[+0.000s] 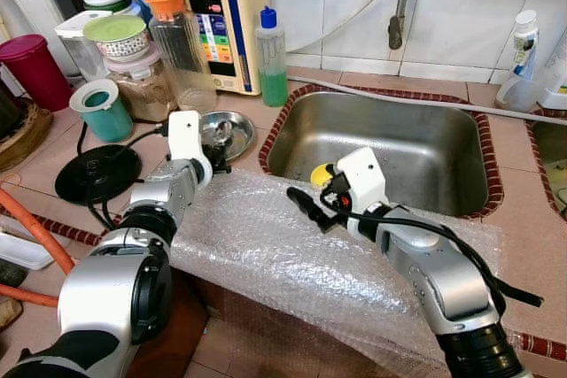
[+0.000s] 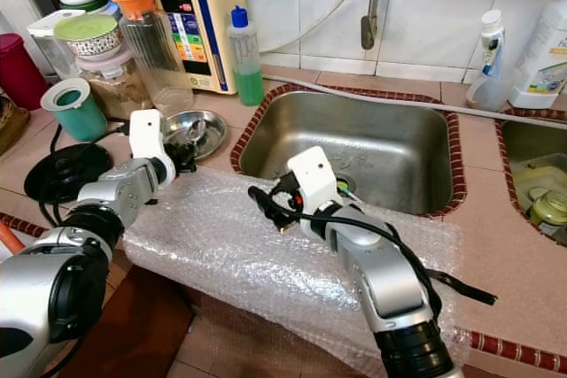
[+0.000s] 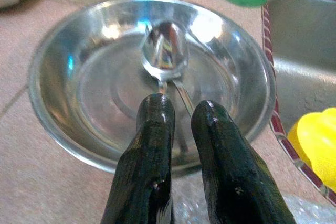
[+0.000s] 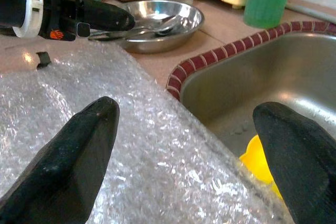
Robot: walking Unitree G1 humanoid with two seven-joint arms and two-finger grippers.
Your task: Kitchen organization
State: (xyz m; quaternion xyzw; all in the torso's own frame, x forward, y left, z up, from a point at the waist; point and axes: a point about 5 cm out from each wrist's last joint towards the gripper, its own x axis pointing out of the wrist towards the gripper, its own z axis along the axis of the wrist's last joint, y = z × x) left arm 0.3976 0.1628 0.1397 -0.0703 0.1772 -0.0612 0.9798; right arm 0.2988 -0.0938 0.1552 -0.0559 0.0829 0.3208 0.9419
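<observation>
1. From the head, looking left: the left gripper (image 1: 217, 150) is reaching over the near rim of a small steel dish (image 1: 232, 133) sitting on the tiled counter (image 1: 518, 174) beside the sink (image 1: 443, 161), while the right gripper (image 1: 306, 205) is hanging above a sheet of bubble wrap (image 1: 292, 258) draped over the counter's front edge
2. From the head, looking right: a green soap bottle (image 2: 247, 57) is standing behind the dish, and something yellow, hard to identify, is lying in the sink by the right wrist
3. Left wrist: the two fingers (image 3: 149, 145) are slightly apart, hovering over the handle of a spoon (image 3: 164, 51) whose bowl is resting in the middle of the dish
4. Right wrist: the fingers (image 4: 73, 156) are standing spread wide apart, holding nothing, hovering over the bubble wrap at the sink's edge
</observation>
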